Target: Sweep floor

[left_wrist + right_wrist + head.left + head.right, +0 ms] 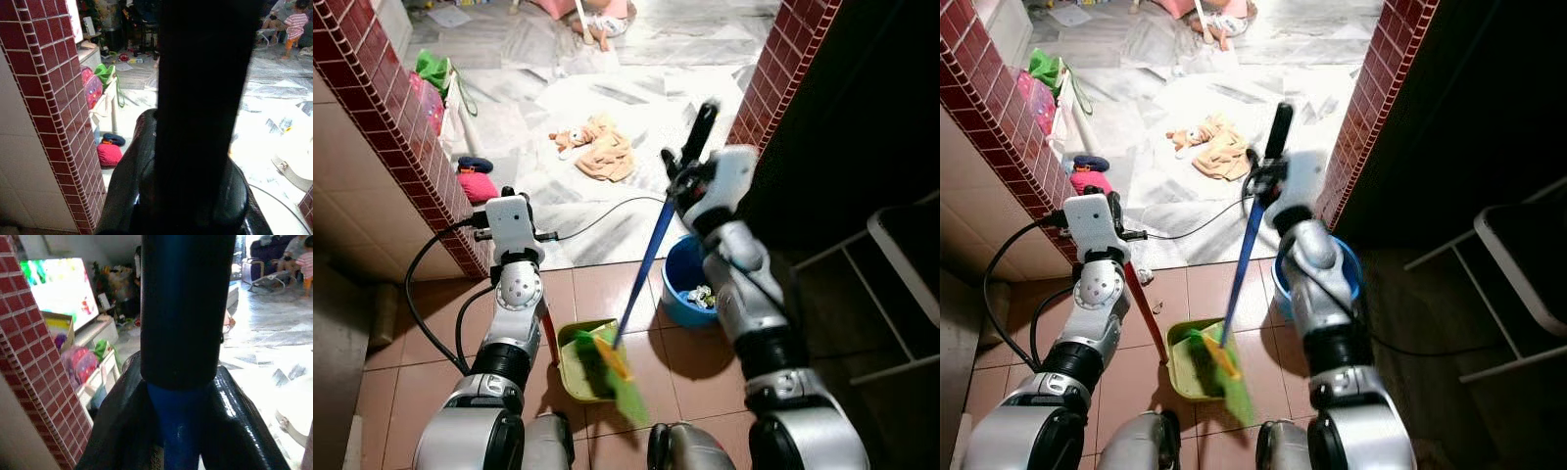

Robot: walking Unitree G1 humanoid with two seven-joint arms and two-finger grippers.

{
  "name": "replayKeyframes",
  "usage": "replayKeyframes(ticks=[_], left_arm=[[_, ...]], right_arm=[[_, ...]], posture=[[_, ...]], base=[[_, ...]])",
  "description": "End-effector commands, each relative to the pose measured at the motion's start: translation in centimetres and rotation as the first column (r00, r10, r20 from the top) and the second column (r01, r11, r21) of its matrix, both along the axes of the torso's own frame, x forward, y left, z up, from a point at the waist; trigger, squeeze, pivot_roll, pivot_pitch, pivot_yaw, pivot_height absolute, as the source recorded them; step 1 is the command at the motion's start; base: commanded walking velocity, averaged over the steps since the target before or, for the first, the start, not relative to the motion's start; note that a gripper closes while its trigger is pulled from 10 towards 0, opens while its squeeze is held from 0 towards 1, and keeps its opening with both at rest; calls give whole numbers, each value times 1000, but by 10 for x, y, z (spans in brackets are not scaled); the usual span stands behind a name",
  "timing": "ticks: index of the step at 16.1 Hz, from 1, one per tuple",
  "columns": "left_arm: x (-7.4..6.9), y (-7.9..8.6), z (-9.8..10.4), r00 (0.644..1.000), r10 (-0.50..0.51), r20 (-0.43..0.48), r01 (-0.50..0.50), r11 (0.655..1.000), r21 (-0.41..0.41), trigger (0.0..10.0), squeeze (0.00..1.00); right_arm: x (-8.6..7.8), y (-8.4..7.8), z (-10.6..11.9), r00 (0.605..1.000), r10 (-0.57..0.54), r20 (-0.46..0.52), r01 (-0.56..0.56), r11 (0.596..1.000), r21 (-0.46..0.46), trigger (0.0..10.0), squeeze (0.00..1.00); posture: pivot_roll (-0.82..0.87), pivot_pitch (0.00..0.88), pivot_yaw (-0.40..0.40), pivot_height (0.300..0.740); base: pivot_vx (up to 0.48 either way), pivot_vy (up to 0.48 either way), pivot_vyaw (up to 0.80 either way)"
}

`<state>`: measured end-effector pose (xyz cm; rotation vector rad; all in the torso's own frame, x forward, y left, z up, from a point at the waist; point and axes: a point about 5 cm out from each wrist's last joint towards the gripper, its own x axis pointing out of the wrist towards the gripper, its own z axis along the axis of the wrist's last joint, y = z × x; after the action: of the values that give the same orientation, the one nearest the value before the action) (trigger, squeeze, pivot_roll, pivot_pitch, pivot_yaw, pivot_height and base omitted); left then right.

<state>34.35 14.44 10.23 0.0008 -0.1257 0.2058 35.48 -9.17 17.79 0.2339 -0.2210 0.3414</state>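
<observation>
My right gripper is shut on the broom handle, a blue pole with a black grip on top, held at a slant. The green broom head rests in and over a yellow-green dustpan on the brown tiles between my feet. The dustpan's red handle rises behind my left forearm. In the left wrist view the left gripper is shut around that handle's black upper end. The right wrist view has the blue pole clamped between the black fingers.
A blue bucket with scraps stands just right of the dustpan. Red brick pillars frame a doorway onto a marble floor with a tan cloth and soft toy, a black cable and a red bundle. A white-framed chair is at right. A person sits far back.
</observation>
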Motion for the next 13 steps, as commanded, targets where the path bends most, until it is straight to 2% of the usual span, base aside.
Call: replayKeyframes(ticks=[1, 3, 6, 8, 13], left_arm=[[2, -5, -1, 1000, -16, -18, 16, 1000, -19, 10000, 0], [2, -5, 0, 1000, -19, -16, 18, 999, -34, 10000, 0], [2, -4, 1, 1000, -19, -9, 18, 999, -47, 10000, 0], [3, -4, 1, 1000, -23, -8, 23, 999, -49, 10000, 0], [3, -5, 1, 999, -30, -16, 29, 998, -55, 10000, 0]], right_arm=[[1, 1, 19, 998, 4, 58, -7, 999, 52, 10000, 0], [2, -3, 23, 997, -1, 71, -2, 999, 41, 10000, 0], [3, -14, 33, 985, -43, 170, 59, 995, -86, 10000, 0], [4, -22, 42, 973, -59, 225, 90, 988, -129, 10000, 0], [10, -35, 53, 962, -95, 256, 132, 982, -133, 10000, 0]], posture=[[-86, 88, -33, 740], [-87, 88, -35, 740], [-90, 88, -34, 740], [-95, 87, -35, 740], [-100, 85, -32, 740]], base=[[0, 0, 0], [0, 0, 0], [0, 0, 0], [0, 0, 0], [0, 0, 0]])
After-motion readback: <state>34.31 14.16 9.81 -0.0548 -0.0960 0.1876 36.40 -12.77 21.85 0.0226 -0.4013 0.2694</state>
